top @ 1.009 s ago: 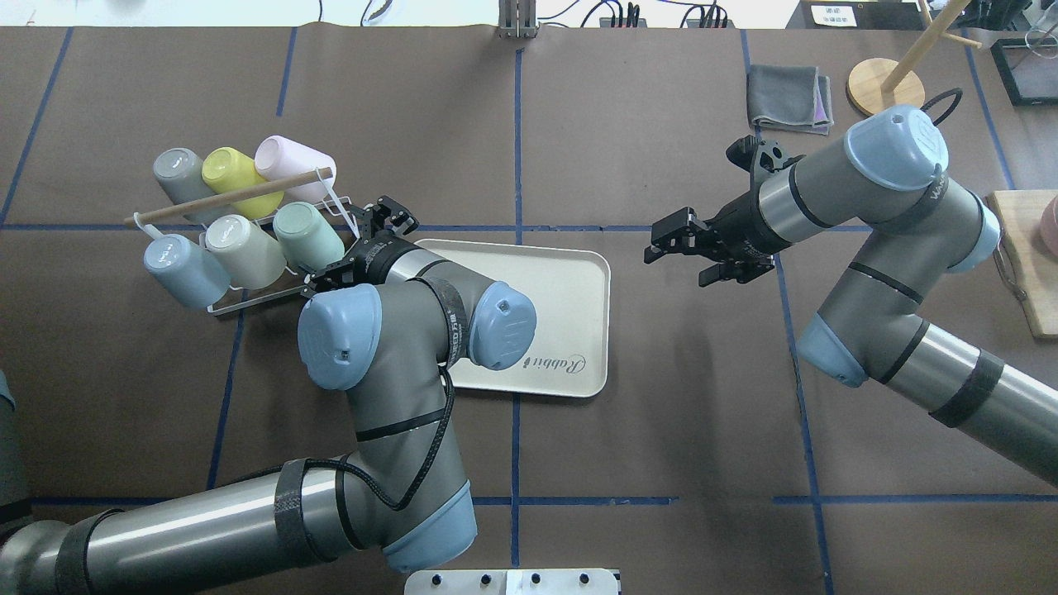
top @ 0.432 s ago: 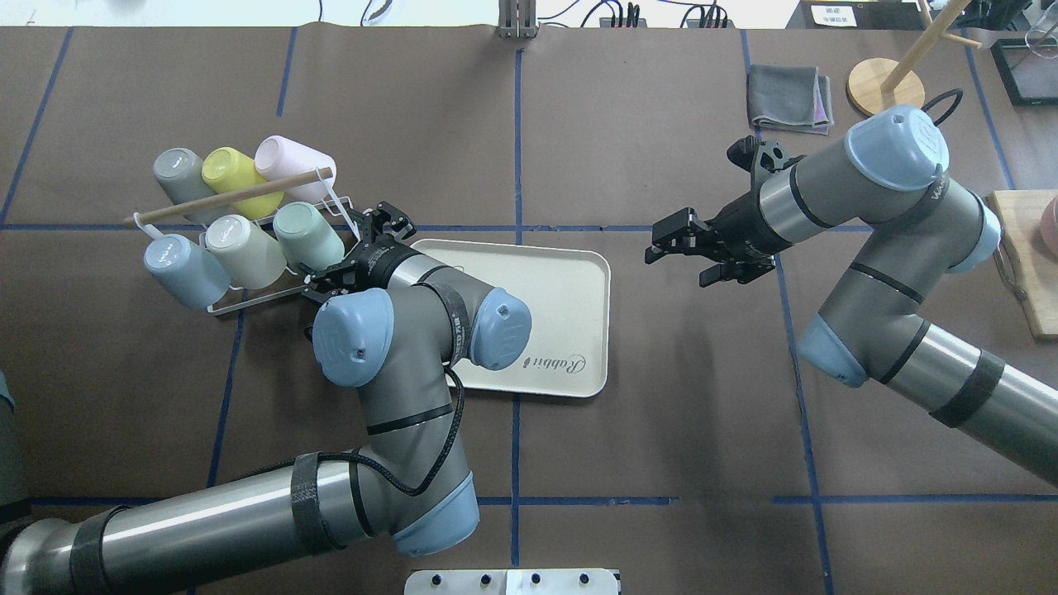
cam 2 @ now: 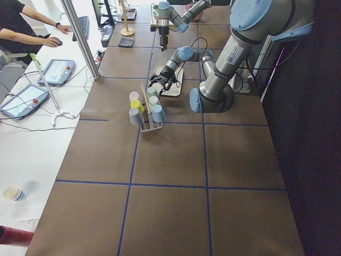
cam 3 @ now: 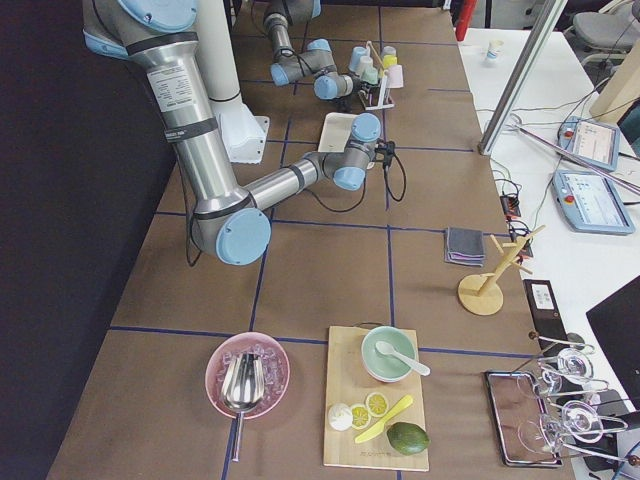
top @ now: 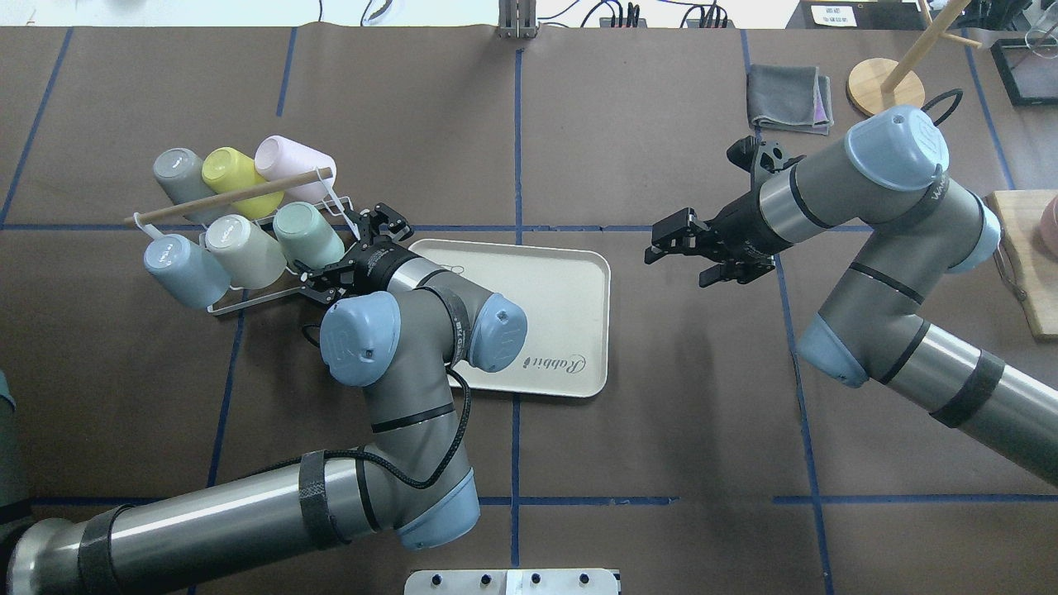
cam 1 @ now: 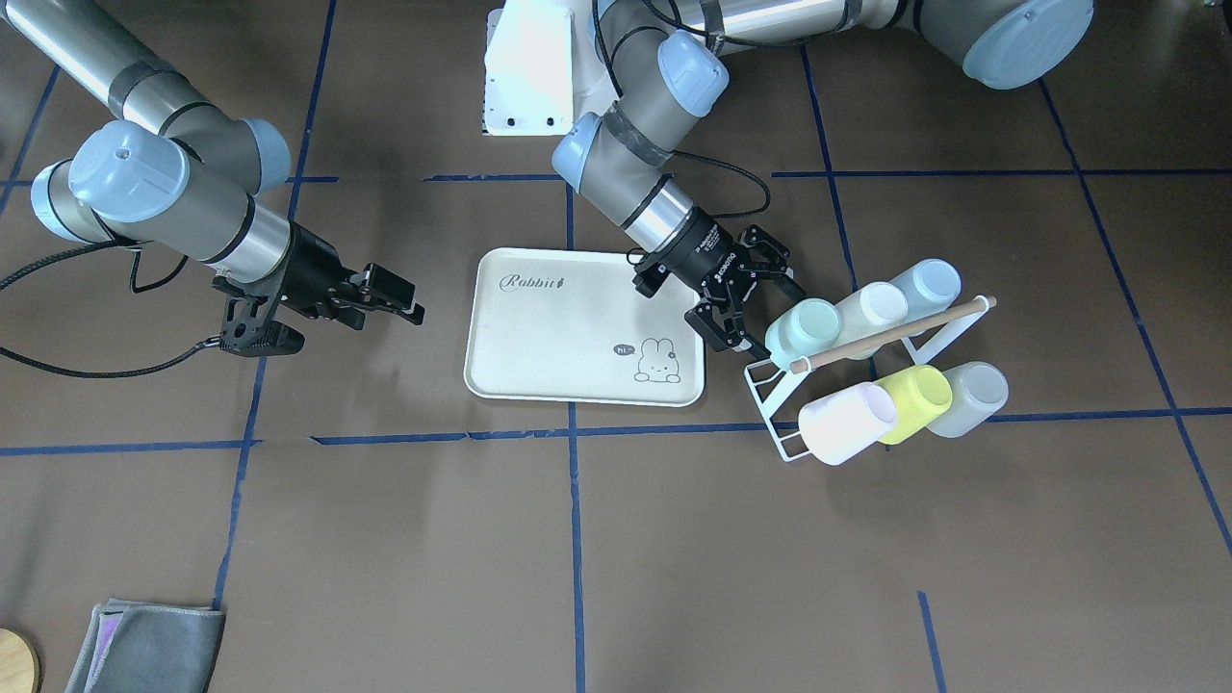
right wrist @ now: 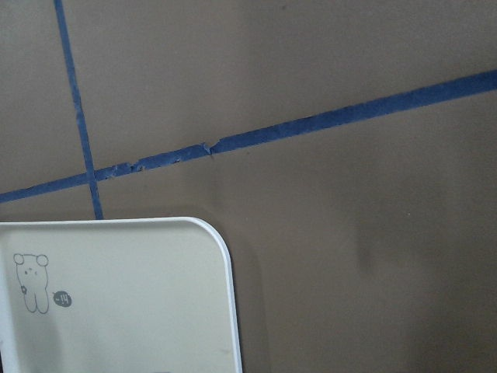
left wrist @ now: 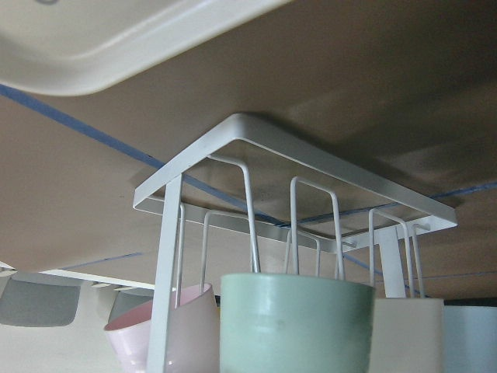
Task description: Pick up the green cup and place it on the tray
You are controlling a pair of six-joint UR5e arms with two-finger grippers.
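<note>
The green cup (cam 1: pixel 807 327) hangs tilted on a rack (cam 1: pixel 770 395) prong just beside the tray (cam 1: pixel 539 327). So I angle the left gripper (cam 1: pixel 765 313) sideways off the tray's corner, jaws wide and empty. The right gripper (cam 1: pixel 399 298) waits across the tray, parted and holding nothing.

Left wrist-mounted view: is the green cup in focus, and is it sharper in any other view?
Left wrist-mounted: the green cup sits at the bottom edge, slightly soft, cut off; the rack behind looks sharper. Exterior front-facing: the cup is crisp.
</note>
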